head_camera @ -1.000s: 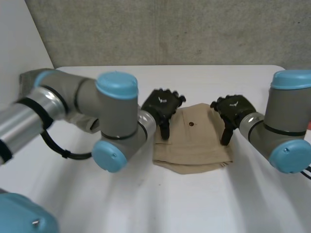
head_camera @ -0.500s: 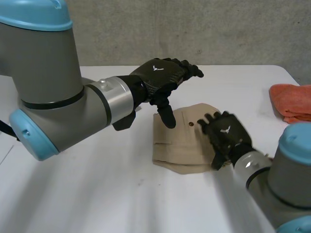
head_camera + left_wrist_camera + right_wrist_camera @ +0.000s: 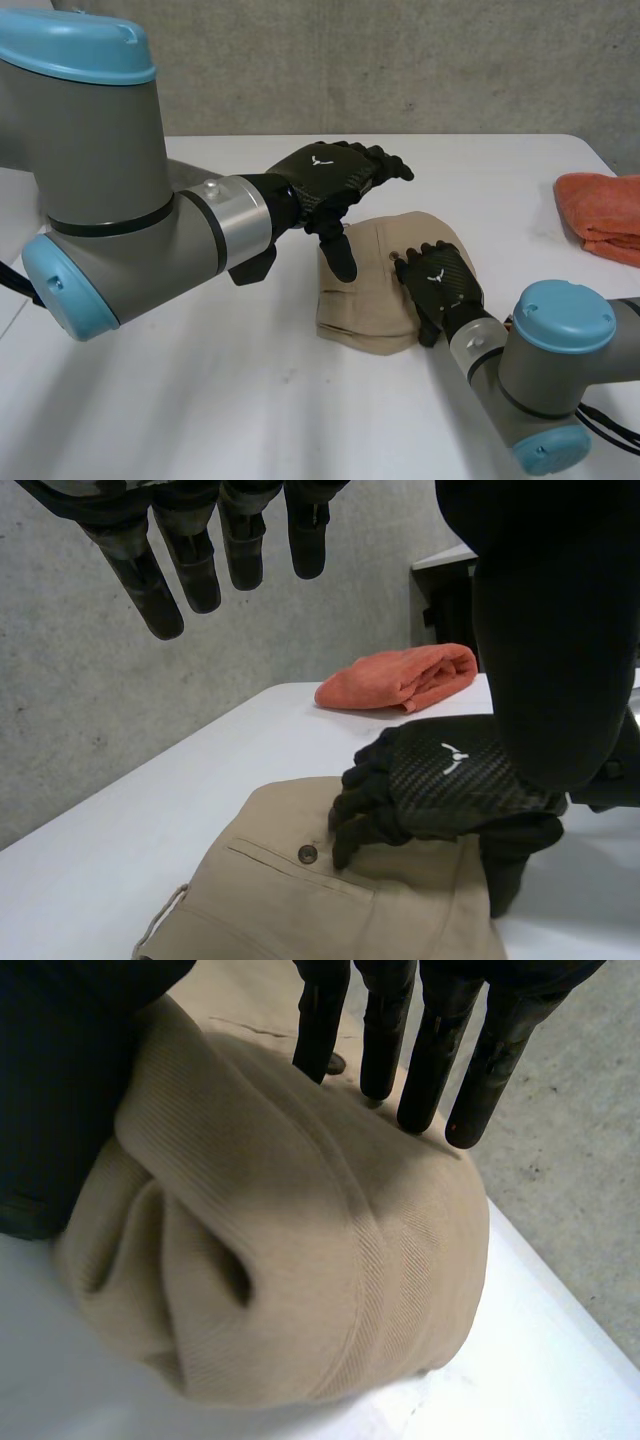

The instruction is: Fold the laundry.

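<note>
Tan folded shorts [image 3: 365,300] lie mid-table [image 3: 200,400], an orange towel [image 3: 605,215] well apart at the right edge. The left hand [image 3: 335,180] has lifted off the shorts' left edge since a second ago and hovers above it, fingers [image 3: 190,560] spread and relaxed, holding nothing. The right hand [image 3: 440,285] has moved onto the right half, straight fingers on top and thumb against the side. It seems to pinch the bunched cloth between them, though the thumb's contact is hard to see. The right edge now looks drawn inward, suggesting the hand is gripping the folded shorts to move them.
</note>
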You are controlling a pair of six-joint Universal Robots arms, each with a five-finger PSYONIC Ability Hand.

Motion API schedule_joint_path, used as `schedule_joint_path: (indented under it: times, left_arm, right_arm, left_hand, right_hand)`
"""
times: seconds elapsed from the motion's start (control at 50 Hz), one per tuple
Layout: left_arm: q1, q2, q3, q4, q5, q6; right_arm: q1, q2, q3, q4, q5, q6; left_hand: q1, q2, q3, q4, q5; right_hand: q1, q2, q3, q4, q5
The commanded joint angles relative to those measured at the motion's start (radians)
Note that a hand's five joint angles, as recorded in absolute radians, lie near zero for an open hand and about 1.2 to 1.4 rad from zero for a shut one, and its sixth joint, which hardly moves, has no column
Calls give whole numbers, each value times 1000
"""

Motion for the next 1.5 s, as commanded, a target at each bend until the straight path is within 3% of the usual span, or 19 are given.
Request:
schedule_joint_path:
  times: [0.02, 0.16, 0.22, 0.26, 0.3, 0.48, 0.56, 0.64, 0.74, 0.92, 1.04, 1.14, 1.5]
  left_arm:
    - [-2, 2, -5, 10, -3, 0]
    - [0, 2, -9, 10, -3, -2]
    - [6, 2, -17, 10, -3, -2]
    - [6, 2, -19, 10, -3, -3]
    - [8, 2, -23, 11, -3, -2]
    - [9, 5, -32, 11, -3, -2]
    - [18, 18, -35, 11, -3, -2]
    - [26, 28, -40, 11, -3, -2]
    - [26, 34, -45, 11, -3, -3]
    - [23, 34, -48, 11, -4, -3]
    - [17, 37, -48, 11, -6, -3]
    - [12, 38, -48, 13, -4, -3]
    - [-2, 34, -74, 13, -6, -3]
  right_arm:
    - [1, 33, -72, 7, 2, 4]
    - [6, 68, -138, 7, 2, 7]
    - [6, 99, -179, 13, 2, 7]
    - [4, 117, -217, 17, 5, 9]
    - [3, 122, -237, 19, 3, 9]
    - [-65, 107, -306, 75, -29, -2]
    - [-174, 100, -343, 109, -110, -11]
    - [-307, 97, -427, 115, -258, -57]
    - [-393, 88, -535, 108, -372, -74]
    - [-506, 139, -876, 89, -428, 79]
    - [-589, 195, -1004, 86, -458, 190]
    - [-678, 304, -1081, 95, -569, 218]
    - [-964, 508, -980, 154, -823, 204]
  left_hand:
    - [5, -9, -17, -11, -27]
    - [5, -9, -17, -11, -27]
    - [5, -9, -17, -11, -27]
    - [5, -9, -17, -11, -27]
    - [5, -9, -17, -11, -27]
    - [5, -9, -17, -11, -27]
    - [5, -9, -17, -11, -27]
    - [5, -9, -17, -11, -27]
    - [5, -9, -17, -11, -27]
    - [5, -9, -17, -11, -27]
    - [5, -9, -17, -11, -27]
    - [5, -9, -17, -11, -27]
    - [5, -9, -17, -11, -27]
  right_hand:
    - [155, 110, 101, 98, 182]
    - [166, 121, 112, 109, 194]
    - [467, 422, 414, 410, 495]
    - [877, 832, 823, 820, 905]
    - [1008, 962, 954, 951, 1035]
    - [1008, 963, 954, 951, 1035]
    - [1008, 963, 954, 951, 1035]
    - [1008, 963, 954, 951, 1035]
    - [1008, 963, 954, 951, 1035]
    - [1008, 963, 954, 951, 1035]
    - [1008, 963, 954, 951, 1035]
    - [1008, 963, 954, 951, 1035]
    - [1008, 963, 954, 951, 1035]
